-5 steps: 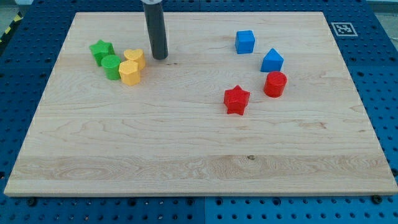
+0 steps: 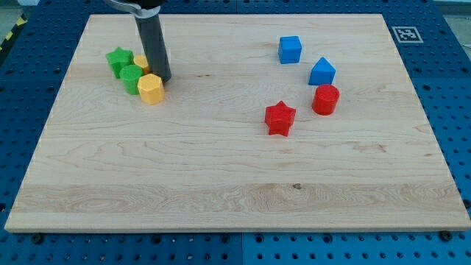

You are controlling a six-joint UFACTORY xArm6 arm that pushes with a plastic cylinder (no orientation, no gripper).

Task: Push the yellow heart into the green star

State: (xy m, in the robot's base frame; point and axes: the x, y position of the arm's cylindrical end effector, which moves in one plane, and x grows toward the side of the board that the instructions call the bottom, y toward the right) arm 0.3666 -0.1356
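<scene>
Keep pushing left, slow, so yellow heart [image 2: 141, 62] slides into green star [image 2: 118, 59] without knocking green cylinder [image 2: 132, 78]. Rod comes down near-vertical from top edge; my tip [image 2: 163, 79] touches heart's right side, just above yellow hexagon [image 2: 150, 88]. No gripper, nothing held.

**Tip shifted left; yellow heart displaced toward green star**

My tip [image 2: 163, 77] has moved toward the view's left and now stands against the yellow heart [image 2: 141, 62], hiding most of it. The heart has been pushed left and slightly up, closing on the green star [image 2: 118, 59]. The yellow hexagonal block [image 2: 150, 88] has shifted slightly left and down.
</scene>
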